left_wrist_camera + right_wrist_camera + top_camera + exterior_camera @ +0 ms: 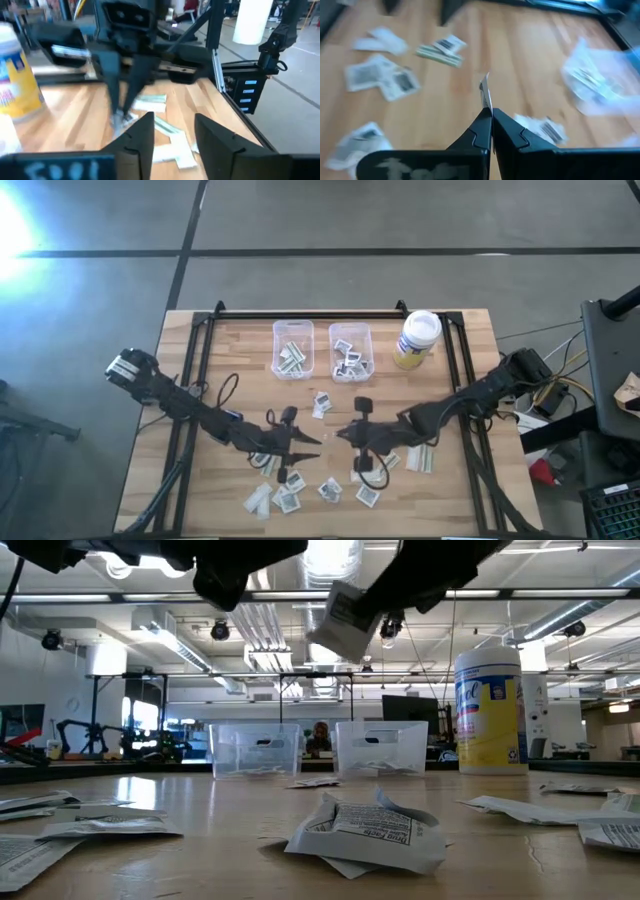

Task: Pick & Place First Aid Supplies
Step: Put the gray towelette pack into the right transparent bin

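First aid supplies, small white packets with dark print (pixel 290 492), lie scattered on the near half of the wooden table. Another packet (pixel 322 404) lies nearer the bins, and a crumpled one (pixel 365 832) lies close in the low view. My two grippers face each other over the table's middle. My right gripper (pixel 341 436) is shut on one square white packet (pixel 345 620), lifted high. My left gripper (pixel 307 439) stands just left of it, open (pixel 172 122) with nothing between its fingers. My right gripper pinches the white packet between its two fingers by one edge (pixel 486 102). In its wrist view the packet shows edge-on, sticking out past the fingertips. The fingers come slanting down from the table's right. The packet hangs tilted (pixel 345 620), clear of the table.
Two clear bins (pixel 293 348) (pixel 350 350) with packets in them stand at the far middle. A yellow jar with a white lid (pixel 418 338) stands to their right. More packets (pixel 420 458) lie under my right arm. A black frame rail (pixel 310 313) runs along the far edge.
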Motion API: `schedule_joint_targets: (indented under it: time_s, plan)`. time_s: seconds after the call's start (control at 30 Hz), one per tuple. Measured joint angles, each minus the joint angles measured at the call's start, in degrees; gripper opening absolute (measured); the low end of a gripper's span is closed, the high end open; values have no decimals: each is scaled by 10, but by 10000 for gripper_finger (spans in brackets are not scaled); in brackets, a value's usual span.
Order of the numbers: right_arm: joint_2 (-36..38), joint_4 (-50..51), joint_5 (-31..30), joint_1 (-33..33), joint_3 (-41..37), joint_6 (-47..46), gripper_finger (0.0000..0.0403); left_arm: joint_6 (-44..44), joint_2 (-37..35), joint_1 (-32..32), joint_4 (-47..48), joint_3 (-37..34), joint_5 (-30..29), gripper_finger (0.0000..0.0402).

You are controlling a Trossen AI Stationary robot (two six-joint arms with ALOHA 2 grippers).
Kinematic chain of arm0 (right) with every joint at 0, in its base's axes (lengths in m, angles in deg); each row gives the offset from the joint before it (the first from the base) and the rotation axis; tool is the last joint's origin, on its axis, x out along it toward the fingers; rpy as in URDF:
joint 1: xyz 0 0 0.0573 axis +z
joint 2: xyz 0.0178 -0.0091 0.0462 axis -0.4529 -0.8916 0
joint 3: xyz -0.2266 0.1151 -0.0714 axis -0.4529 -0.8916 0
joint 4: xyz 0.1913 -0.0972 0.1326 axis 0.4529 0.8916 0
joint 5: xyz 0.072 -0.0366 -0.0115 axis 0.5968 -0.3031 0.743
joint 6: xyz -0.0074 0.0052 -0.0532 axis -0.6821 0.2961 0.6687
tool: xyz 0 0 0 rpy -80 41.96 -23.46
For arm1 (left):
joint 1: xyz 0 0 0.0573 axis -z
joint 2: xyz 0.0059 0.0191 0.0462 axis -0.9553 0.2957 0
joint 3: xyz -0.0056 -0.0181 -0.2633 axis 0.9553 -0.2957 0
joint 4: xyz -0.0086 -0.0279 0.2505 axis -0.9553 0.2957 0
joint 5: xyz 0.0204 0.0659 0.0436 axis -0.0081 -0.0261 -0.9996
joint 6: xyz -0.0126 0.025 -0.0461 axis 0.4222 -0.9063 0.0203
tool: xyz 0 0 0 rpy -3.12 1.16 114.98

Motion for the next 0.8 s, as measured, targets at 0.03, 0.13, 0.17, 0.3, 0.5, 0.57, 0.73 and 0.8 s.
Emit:
schedule_joint_targets:
  time_s: [0.03, 0.13, 0.17, 0.3, 0.5, 0.57, 0.73, 0.8]
  plan:
    - [0, 10, -7, -3, 0, -6, 8, 12, -1, -1, 9, 0, 0, 146]
    - [0, 26, -14, -14, 0, -24, 8, 23, -16, -2, 46, 0, -2, 157]
    - [0, 27, -14, -19, 0, -27, 8, 23, -24, -2, 62, 0, -7, 158]
    - [0, 27, -33, -39, 0, -27, 8, 25, -57, -1, 138, 0, -33, 155]
    - [1, 26, -106, -77, 0, -24, 8, 54, -113, -1, 257, 0, -75, 154]
    - [1, 26, -120, -92, 0, -25, 8, 70, -128, -1, 292, 0, -78, 153]
    - [1, 25, -149, -134, 0, -29, 8, 105, -156, -1, 373, 0, -78, 153]
    - [1, 24, -149, -152, 0, -30, 8, 117, -164, -1, 397, 0, -78, 153]
